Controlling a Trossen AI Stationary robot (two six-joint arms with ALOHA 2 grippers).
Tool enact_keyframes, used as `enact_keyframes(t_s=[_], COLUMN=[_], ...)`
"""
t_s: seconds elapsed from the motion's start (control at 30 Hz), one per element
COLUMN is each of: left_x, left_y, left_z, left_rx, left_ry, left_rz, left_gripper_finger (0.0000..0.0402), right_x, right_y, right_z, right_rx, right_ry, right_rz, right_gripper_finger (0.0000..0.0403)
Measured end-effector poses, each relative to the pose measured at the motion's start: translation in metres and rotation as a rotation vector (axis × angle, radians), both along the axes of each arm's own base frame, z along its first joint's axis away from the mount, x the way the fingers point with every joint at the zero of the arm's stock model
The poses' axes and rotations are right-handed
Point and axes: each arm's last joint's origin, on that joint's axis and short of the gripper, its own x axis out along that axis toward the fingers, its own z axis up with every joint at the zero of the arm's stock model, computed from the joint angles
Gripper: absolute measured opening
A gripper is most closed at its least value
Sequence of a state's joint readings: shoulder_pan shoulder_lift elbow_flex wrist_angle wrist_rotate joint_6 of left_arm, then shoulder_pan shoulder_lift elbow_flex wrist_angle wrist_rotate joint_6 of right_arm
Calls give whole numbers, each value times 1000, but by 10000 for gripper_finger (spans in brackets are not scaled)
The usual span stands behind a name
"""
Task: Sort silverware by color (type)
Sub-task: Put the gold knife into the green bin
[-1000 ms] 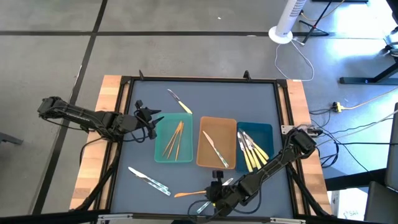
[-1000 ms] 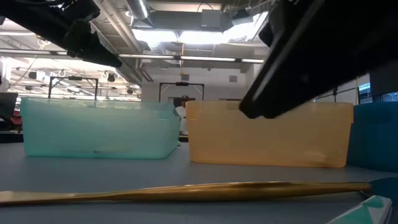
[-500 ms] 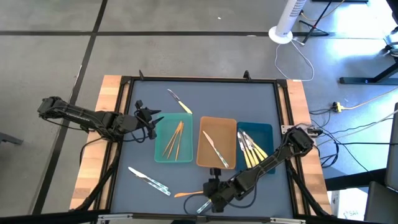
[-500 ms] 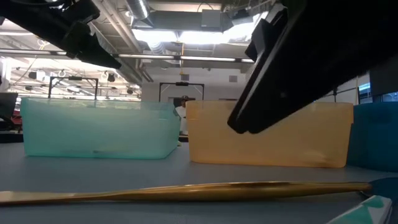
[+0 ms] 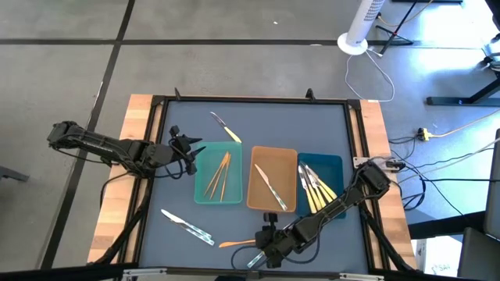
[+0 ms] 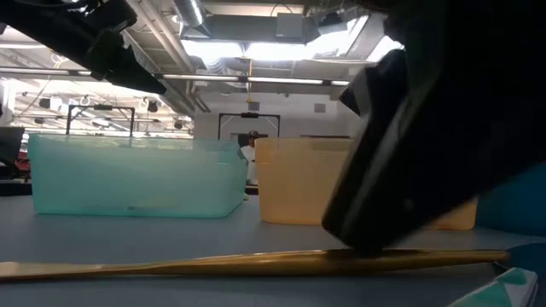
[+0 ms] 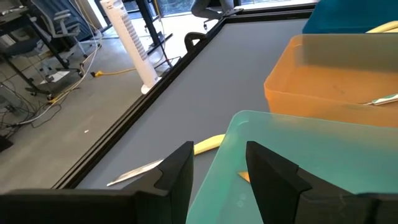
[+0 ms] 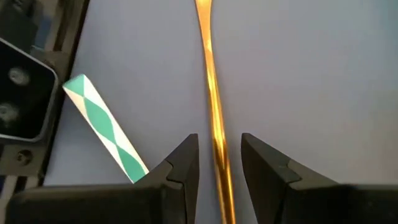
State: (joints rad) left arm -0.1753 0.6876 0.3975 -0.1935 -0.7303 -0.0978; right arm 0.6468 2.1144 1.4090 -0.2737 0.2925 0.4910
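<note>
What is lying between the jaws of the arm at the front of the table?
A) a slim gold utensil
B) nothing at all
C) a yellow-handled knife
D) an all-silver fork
A: in the right wrist view the slim gold utensil runs straight between the right gripper and its open jaws, still flat on the table, not lifted.

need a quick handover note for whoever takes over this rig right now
Right gripper: down at the near table edge, jaws open astride the gold utensil, not closed on it.
Left gripper: open, empty, hovering at the teal tray.
Done: gold pieces in the teal tray, a green-and-white-handled piece in the tan tray, yellow-handled ones in the blue tray.
Left: the gold utensil, two green-and-white-handled pieces near-left and another by the right gripper, a yellow-handled piece at the far side.
</note>
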Motion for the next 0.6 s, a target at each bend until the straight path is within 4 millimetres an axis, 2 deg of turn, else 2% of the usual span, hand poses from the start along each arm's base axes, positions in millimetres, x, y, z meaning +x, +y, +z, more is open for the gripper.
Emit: enact_keyframes(t_s=[0.33,0.6], left_x=[0,0], left_y=[0,0], left_z=[0,0], left_rx=[0,0], left_ry=[0,1], left_rz=[0,0], left_gripper_finger=[141,141], right_x=[3,4], right_y=[4,3], right_z=[-14,-16], right_rx=[27,10], right_ry=[17,8], right_rz=[24,8], right_gripper_finger=[106,106])
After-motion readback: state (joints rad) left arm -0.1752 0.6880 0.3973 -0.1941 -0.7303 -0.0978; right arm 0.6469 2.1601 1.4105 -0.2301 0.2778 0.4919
